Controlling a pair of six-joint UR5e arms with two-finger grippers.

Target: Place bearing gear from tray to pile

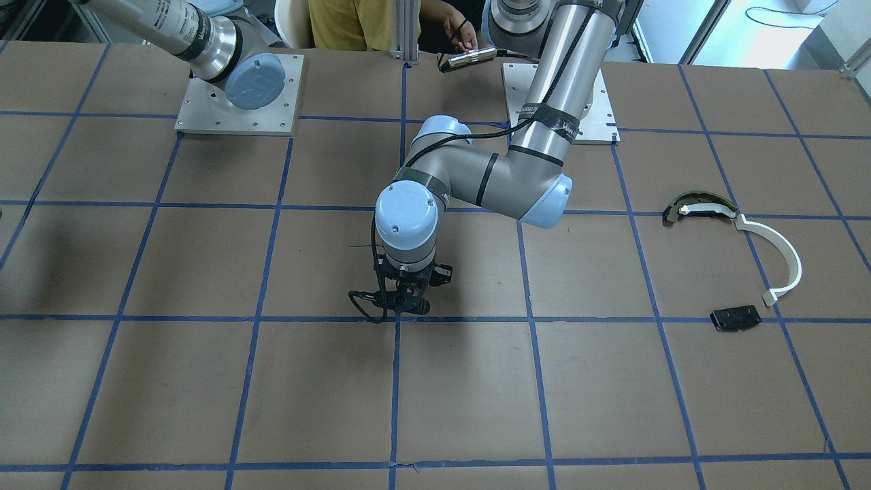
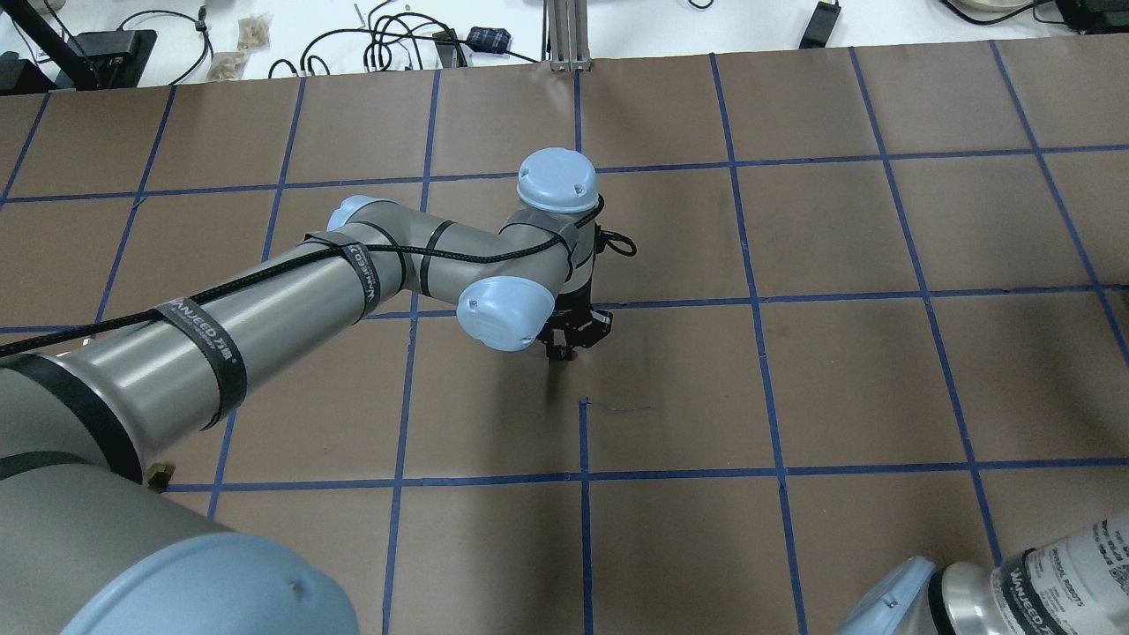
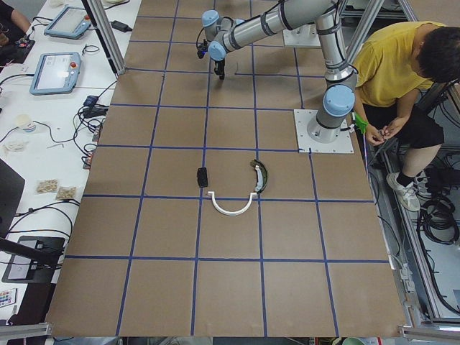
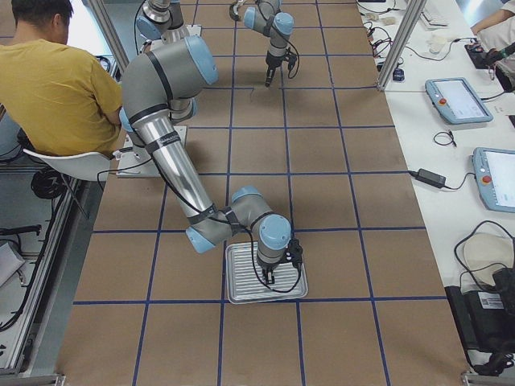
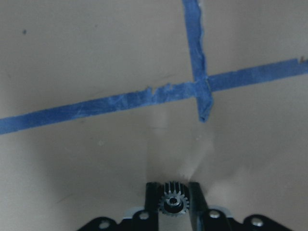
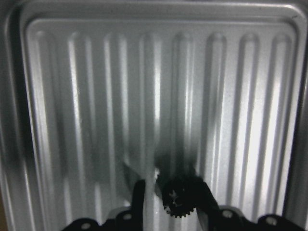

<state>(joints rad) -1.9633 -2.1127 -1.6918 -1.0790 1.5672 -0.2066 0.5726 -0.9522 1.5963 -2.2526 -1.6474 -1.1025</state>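
While the left claw (image 1: 406, 307) hangs low over the middle of the desk (image 1: 204, 381), its fingers (image 5: 152, 197) pinch a small toothed bearing gear (image 5: 173, 203) from both sides, with the gear's hub facing the wrist camera. Just ahead of it on the brown surface, strips of blue tape (image 5: 120, 98) meet in a crossing. Whether the gear touches the desk cannot be told. The pile lies well apart from this claw, toward the robot's left end of the desk. It is made up of a white arc strip (image 1: 782, 255), a dark olive-edged curved piece (image 1: 697, 206) touching the strip's upper end, and a flat black plate (image 1: 735, 318) just beside the strip's lower end. No gear shows among them. At the opposite end of the desk, the right claw (image 4: 272, 280) points down into a ribbed metal tray (image 6: 96, 96) with its fingers spread. A black gear (image 6: 179, 198) sits between them over the tray's floor, close against the finger on the wrist view's right, with a bright gap between it and the other finger. A person in a yellow shirt (image 3: 388, 65) sits behind the robot's bases.
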